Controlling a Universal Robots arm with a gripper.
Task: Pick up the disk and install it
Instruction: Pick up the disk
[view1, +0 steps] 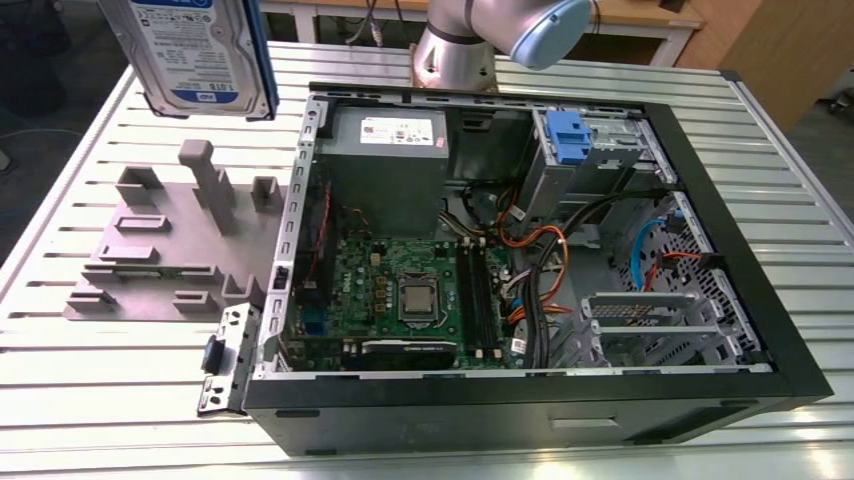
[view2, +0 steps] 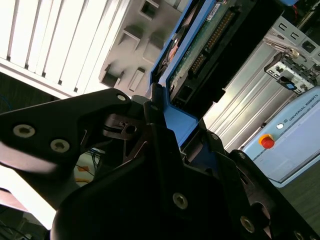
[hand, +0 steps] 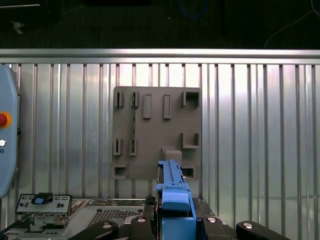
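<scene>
- Blue plastic frame of the disk (view2: 200, 50) sits pinched between the black fingers (view2: 157, 145) of the tool (view2: 182, 135) in the second wrist view; the fingers press on the frame from both sides, so the tool is clamped on the disk
- First wrist view: disk (hand: 172, 197) seen edge-on, standing straight out of the tool (hand: 172, 227), with the blue frame towards the camera
- Exterior view: disk (view1: 200, 55) held upright in the air at the exterior view's upper left, over the slatted metal table (view1: 107, 400) and near the grey fixture plate (view1: 174, 250), touching neither
- Disk is well apart from the open computer case (view1: 747, 330), which lies on its side on the table, to the exterior view's right of the plate
- Disk look: silver metal body; white label with a blue band at its top faces the exterior camera; blue frame runs down the edge on the exterior view's right
- Other face, second wrist view: green circuit board and a dark connector row, with the blue frame running alongside
- Arm (view1: 494, 40) stands at the table's far side, behind the case
</scene>
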